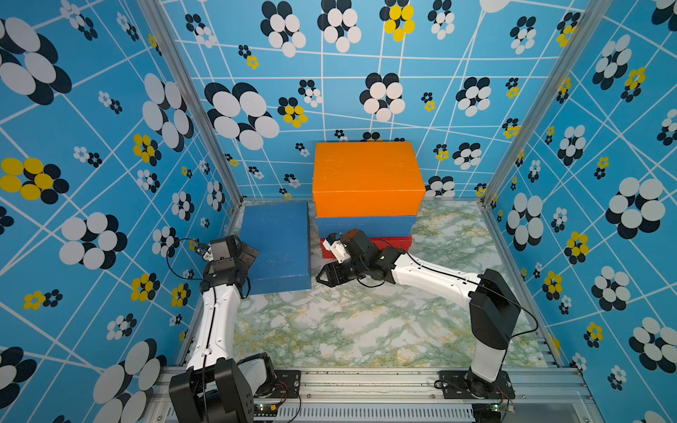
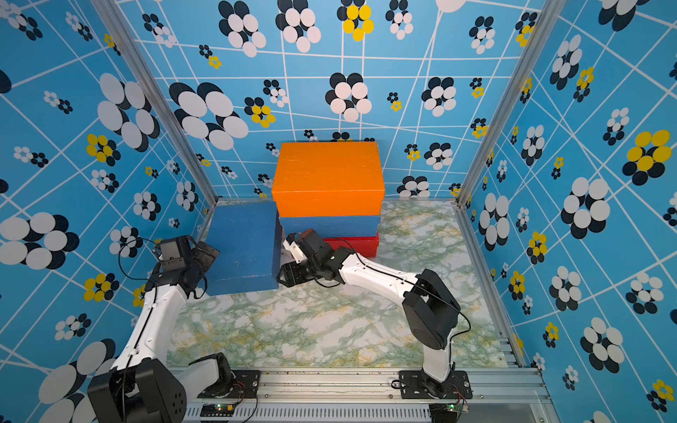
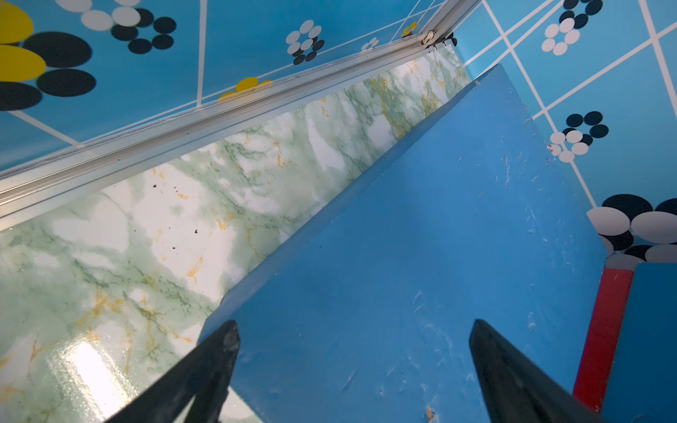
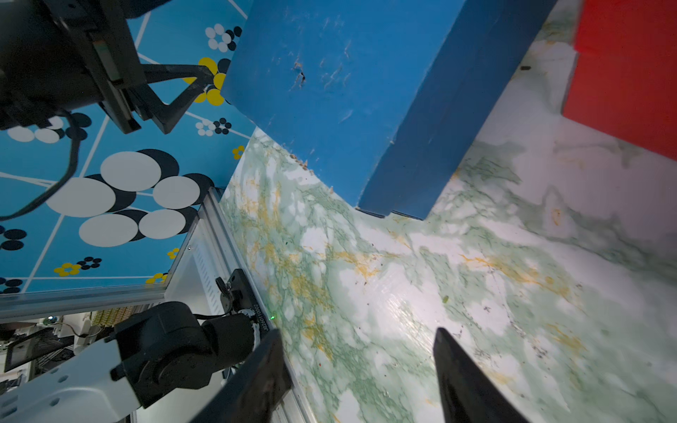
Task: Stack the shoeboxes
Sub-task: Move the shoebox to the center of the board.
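Left gripper (image 1: 246, 257), centre-left in a top view, hangs released, jaws wide over the left edge of the loose blue shoebox (image 1: 278, 245); that box lies flat on the marble table (image 1: 366, 322), just beside the stack; right gripper (image 1: 324, 277) sits low by its near right corner, jaws parted on nothing. To do this well, press both long sides evenly, then lift level above the orange shoebox (image 1: 366, 175), which tops the stacked blue shoebox (image 1: 366, 225) and red shoebox (image 1: 401, 243). No brand shows on any box; a tiny code strip (image 4: 255, 316) on an arm base is too small to read.
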Controlling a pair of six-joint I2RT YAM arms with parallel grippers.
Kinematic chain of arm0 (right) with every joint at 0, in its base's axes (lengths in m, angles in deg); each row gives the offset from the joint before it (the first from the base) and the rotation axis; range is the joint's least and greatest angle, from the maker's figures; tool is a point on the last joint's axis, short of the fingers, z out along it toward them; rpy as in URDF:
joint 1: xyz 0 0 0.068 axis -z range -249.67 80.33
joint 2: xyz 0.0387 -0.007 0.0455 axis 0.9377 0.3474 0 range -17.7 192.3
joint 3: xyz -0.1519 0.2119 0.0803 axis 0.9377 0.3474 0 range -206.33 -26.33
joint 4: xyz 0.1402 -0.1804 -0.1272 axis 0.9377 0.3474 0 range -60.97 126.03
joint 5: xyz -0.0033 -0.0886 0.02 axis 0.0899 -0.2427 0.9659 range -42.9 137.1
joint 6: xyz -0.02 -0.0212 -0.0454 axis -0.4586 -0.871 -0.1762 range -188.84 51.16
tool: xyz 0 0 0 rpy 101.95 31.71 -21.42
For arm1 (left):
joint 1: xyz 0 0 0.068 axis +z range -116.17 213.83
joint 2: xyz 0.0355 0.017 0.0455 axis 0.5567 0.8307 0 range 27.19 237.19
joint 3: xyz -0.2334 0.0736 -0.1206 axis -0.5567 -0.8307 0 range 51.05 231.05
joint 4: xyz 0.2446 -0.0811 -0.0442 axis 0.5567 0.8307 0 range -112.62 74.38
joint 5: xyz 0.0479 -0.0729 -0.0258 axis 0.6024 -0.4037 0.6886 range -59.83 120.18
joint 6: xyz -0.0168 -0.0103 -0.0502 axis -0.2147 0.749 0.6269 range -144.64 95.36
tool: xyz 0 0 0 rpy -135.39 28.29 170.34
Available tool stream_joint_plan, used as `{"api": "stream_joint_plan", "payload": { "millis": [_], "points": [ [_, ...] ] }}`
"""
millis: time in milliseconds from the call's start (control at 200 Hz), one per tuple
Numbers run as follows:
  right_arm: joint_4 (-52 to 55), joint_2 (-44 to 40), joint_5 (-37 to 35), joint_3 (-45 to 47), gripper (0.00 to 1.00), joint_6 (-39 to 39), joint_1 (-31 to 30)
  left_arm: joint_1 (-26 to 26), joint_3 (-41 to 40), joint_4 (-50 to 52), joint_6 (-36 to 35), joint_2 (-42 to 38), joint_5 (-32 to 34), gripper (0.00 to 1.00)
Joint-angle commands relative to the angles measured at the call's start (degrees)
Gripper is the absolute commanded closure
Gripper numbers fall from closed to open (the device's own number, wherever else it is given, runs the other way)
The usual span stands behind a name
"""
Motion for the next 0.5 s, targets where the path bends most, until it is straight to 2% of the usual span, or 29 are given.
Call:
{"api": "stream_joint_plan", "payload": {
  "millis": [0, 295, 495],
  "points": [
    [-1.09, 4.03, 0.80, -3.65, 0.41, 1.03, -0.76, 0.33, -2.85, -0.22, -0.83, -1.14, -0.25, 0.00],
    [0.58, 13.14, -1.32, -15.29, 0.48, 2.28, -1.26, 0.41, -6.87, -0.59, -0.80, -3.48, -1.44, 0.01],
    [1.01, 15.75, -3.46, -17.66, 0.50, 3.46, -1.26, 0.74, -7.23, 0.37, -1.17, -5.40, -2.03, 0.00]
  ]
}}
